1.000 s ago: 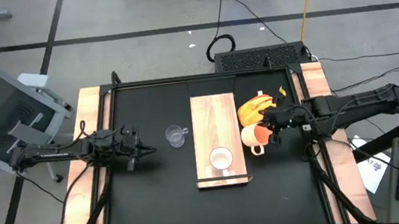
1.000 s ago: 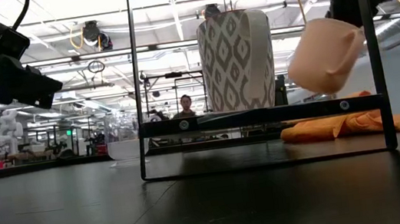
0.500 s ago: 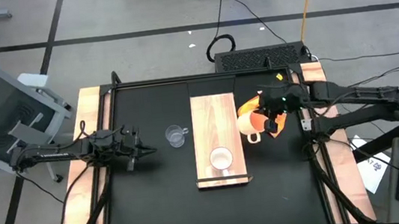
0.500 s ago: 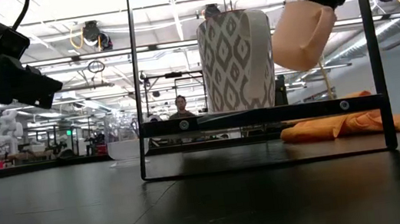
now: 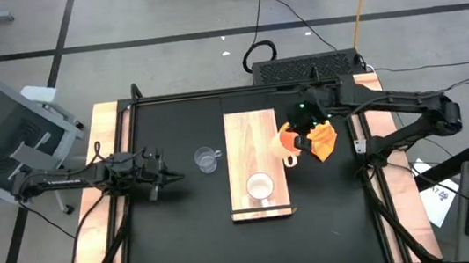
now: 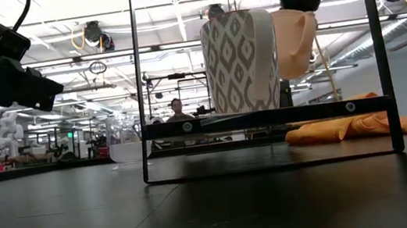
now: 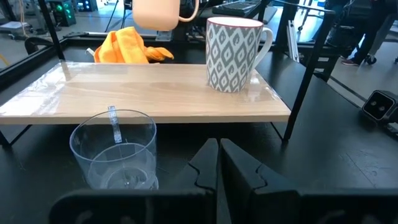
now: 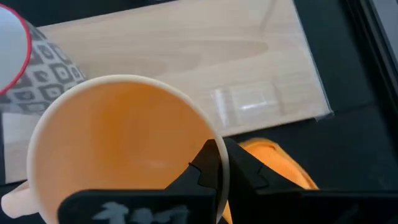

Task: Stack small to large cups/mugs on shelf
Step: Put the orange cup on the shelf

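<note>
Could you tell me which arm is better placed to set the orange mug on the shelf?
The right. Its gripper already holds the orange mug by the rim, raised at the shelf edge. The left gripper waits shut just short of the glass cup.

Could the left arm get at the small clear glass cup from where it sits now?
Probably yes. The left gripper sits shut, just beside the small clear glass cup, with only bare black tabletop between them.
</note>
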You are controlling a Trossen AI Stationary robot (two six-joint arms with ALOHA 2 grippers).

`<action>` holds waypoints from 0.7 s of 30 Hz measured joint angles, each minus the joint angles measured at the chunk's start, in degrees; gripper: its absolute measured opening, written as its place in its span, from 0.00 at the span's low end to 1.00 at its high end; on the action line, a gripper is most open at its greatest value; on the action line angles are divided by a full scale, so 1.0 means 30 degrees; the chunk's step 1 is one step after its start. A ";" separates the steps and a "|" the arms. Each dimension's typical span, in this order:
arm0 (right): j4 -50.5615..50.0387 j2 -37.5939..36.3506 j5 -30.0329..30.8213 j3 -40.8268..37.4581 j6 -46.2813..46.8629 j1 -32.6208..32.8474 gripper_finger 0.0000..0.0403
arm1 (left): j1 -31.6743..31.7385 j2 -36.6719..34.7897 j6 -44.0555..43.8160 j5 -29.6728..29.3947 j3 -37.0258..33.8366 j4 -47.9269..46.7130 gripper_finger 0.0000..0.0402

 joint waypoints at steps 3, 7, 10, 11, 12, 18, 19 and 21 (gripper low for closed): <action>-0.0237 0.0956 -0.0007 0.0815 -0.0160 0.0000 0.00 | 0.0007 0.0000 -0.0001 0.0000 0.0000 0.0000 0.05; -0.0412 0.1945 -0.0007 0.1621 -0.0213 0.0000 0.00 | 0.0006 0.0000 -0.0009 0.0000 0.0006 0.0000 0.05; -0.0754 0.2634 -0.0017 0.2209 -0.0289 0.0000 0.00 | 0.0000 0.0000 -0.0015 0.0000 0.0000 -0.0007 0.05; -0.0887 0.2884 -0.0013 0.2402 -0.0293 0.0000 0.00 | 0.0002 0.0000 -0.0015 0.0000 0.0000 -0.0007 0.05; -0.0959 0.3118 -0.0018 0.2623 -0.0323 0.0000 0.00 | 0.0005 0.0000 -0.0015 0.0000 0.0000 -0.0007 0.05; -0.1994 0.4649 -0.0020 0.4100 -0.0678 0.0000 0.00 | 0.0000 0.0000 -0.0015 0.0000 0.0000 -0.0007 0.05; -0.1994 0.4813 -0.0020 0.4280 -0.0702 0.0000 0.00 | 0.0000 0.0000 -0.0015 0.0000 0.0001 -0.0014 0.05; -0.2058 0.5130 -0.0020 0.4648 -0.0782 0.0000 0.00 | 0.0000 0.0000 -0.0015 0.0000 0.0000 -0.0015 0.05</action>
